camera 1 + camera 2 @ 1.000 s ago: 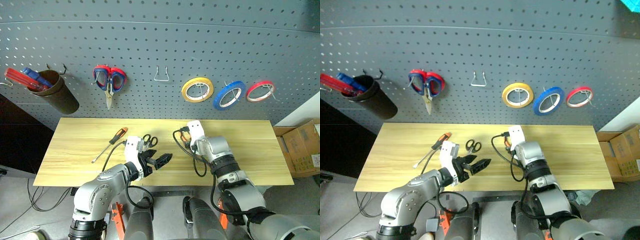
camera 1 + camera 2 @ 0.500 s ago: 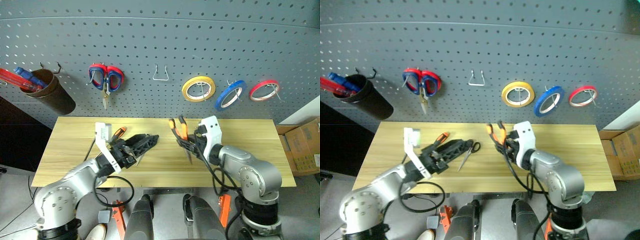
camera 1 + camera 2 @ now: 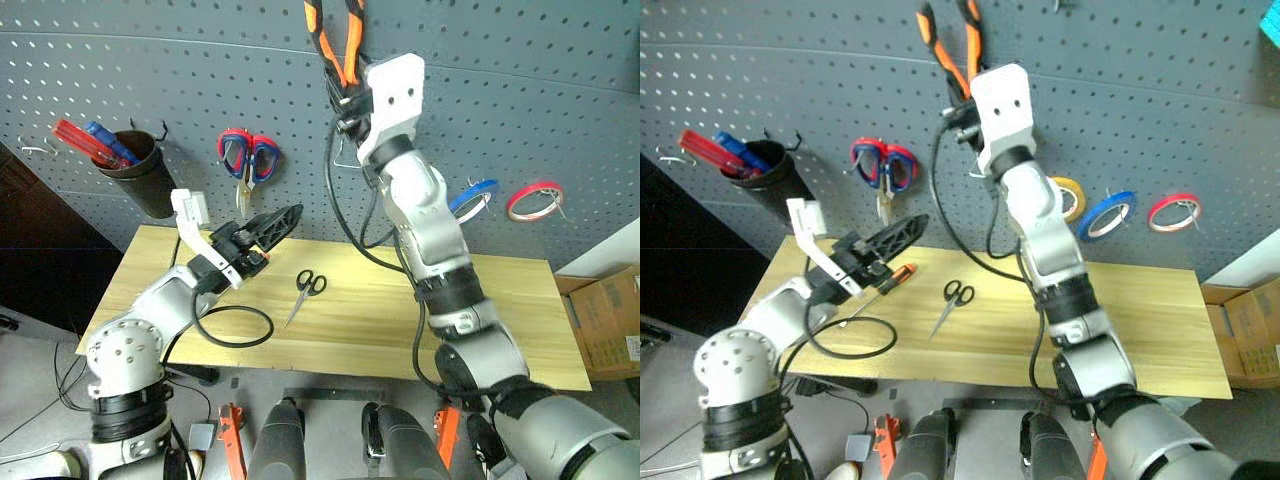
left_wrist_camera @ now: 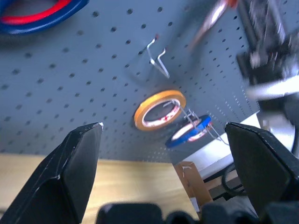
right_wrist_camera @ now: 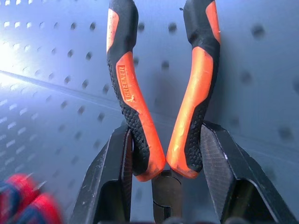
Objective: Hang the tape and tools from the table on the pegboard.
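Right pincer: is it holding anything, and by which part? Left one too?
The right pincer holds the pliers by the lower ends of their orange-and-black handles, near the pivot, handles up. The left pincer is open and holds nothing.

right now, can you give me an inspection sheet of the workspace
surface: table, pale wood.
job's things: pliers raised at the pegboard; black scissors and screwdriver on the table; blue tape hung.
clutter: yellow tape, red tape, red-blue scissors, cup on the board.
grippers: left gripper open, empty; right gripper fingers clamp the pliers.
cables: black cables along both arms.
surroundings: cardboard box.
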Controlling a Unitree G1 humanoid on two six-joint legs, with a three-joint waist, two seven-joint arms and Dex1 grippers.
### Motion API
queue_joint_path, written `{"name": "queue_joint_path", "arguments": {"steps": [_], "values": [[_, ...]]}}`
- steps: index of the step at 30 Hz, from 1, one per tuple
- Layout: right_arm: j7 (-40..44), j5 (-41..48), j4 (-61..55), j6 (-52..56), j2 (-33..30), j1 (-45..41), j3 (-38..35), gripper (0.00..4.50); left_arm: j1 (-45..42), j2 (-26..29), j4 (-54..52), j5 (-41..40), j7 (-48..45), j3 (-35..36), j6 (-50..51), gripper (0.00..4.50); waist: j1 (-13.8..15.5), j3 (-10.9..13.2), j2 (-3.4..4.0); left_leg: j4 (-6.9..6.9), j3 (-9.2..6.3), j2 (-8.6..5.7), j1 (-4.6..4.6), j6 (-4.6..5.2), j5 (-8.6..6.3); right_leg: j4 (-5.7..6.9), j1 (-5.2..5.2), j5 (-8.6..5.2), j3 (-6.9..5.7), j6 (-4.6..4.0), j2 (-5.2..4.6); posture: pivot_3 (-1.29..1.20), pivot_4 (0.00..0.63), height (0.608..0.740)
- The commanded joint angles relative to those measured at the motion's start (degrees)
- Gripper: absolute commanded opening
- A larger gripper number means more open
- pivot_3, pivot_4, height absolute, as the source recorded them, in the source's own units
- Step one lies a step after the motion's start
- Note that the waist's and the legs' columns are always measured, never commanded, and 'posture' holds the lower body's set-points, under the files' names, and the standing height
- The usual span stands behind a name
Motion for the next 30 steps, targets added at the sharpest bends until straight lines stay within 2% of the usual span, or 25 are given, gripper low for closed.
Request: {"name": "queue_joint_path", "arguments": {"steps": [1, 7, 15, 21, 22, 23, 26, 28, 30], "values": [[-2.67, -0.23, 9.71, -7.18, 0.07, -4.23, -2.19, 1.68, -0.57, -0.86, -1.20, 1.10, -0.89, -1.08, -1.60, 4.50, -0.11, -0.02, 0.01, 0.00, 0.00, 0.03, 0.02, -0.05, 0.03, 0.04, 0.00, 0.03, -0.01, -0.05, 0.00, 0.22, 0.093, 0.740], [-2.95, 0.63, 14.93, -6.77, 0.45, -0.56, -2.78, 1.68, 1.68, -0.81, -3.09, 0.64, 0.12, -0.87, -1.56, 4.50, 0.09, -0.90, 0.10, -0.01, -0.19, 0.24, 0.29, 0.01, 0.35, 0.16, 0.16, 0.31, -0.15, -0.42, 0.24, 0.23, 0.104, 0.740], [-2.61, 1.38, 4.62, 4.12, 2.35, 12.42, -1.45, 1.68, 3.83, 0.10, -4.54, -0.65, 0.99, -0.28, -1.38, 4.50, 0.72, -1.23, 0.19, 0.02, -0.04, 0.22, 0.43, 0.41, 0.63, 0.10, 0.34, 0.57, 0.01, -0.20, 0.22, 0.23, 0.112, 0.740], [-0.41, 0.72, -0.05, 10.76, 1.29, 14.75, -0.18, 1.68, 2.68, 0.21, -3.52, 0.05, 0.76, -1.02, -1.44, 4.50, 1.26, -1.58, 0.40, -0.01, -0.04, 0.22, 0.43, 0.41, 0.63, 0.09, 0.34, 0.57, 0.00, -0.19, 0.25, 0.22, 0.110, 0.740], [-0.08, 0.73, -0.52, 11.18, 1.09, 14.73, -0.12, 2.33, 2.53, 0.32, -3.38, 0.17, 0.60, -1.13, -1.37, 4.50, 1.29, -1.64, 0.41, -0.01, -0.04, 0.22, 0.43, 0.41, 0.63, 0.08, 0.34, 0.57, 0.00, -0.19, 0.25, 0.21, 0.109, 0.740], [0.18, 0.62, -0.96, 11.51, 0.82, 14.64, -0.10, 2.53, 2.37, 0.40, -3.18, 0.52, 0.53, -1.32, -1.34, 4.50, 1.30, -1.66, 0.40, -0.01, -0.04, 0.22, 0.43, 0.41, 0.63, 0.08, 0.34, 0.58, 0.00, -0.20, 0.25, 0.21, 0.109, 0.740], [0.03, 0.18, -2.29, 12.75, 0.33, 14.63, -0.21, 3.60, 1.99, 1.25, -2.41, 4.05, 0.72, -2.67, -1.77, 4.50, 1.27, -1.66, 0.42, -0.01, -0.01, 0.22, 0.43, 0.41, 0.63, 0.09, 0.32, 0.60, 0.02, -0.23, 0.25, 0.21, 0.112, 0.740], [0.93, 0.54, -4.98, 14.26, -0.28, 15.68, -0.14, 4.30, 1.93, 3.28, -1.18, 11.70, 1.14, -6.29, -2.60, 4.50, 1.26, -1.66, 0.43, 0.00, 0.00, 0.22, 0.44, 0.41, 0.63, 0.12, 0.30, 0.60, 0.05, -0.20, 0.28, 0.21, 0.116, 0.740], [7.96, 4.12, -14.78, 19.02, -2.32, 20.39, 1.71, 4.45, 2.19, 7.20, 3.16, 26.28, 2.15, -14.63, -6.15, 4.50, 1.46, -1.74, 0.54, 0.00, -0.01, 0.23, 0.46, 0.41, 0.63, 0.14, 0.30, 0.59, 0.07, -0.18, 0.34, 0.20, 0.127, 0.740]]}}
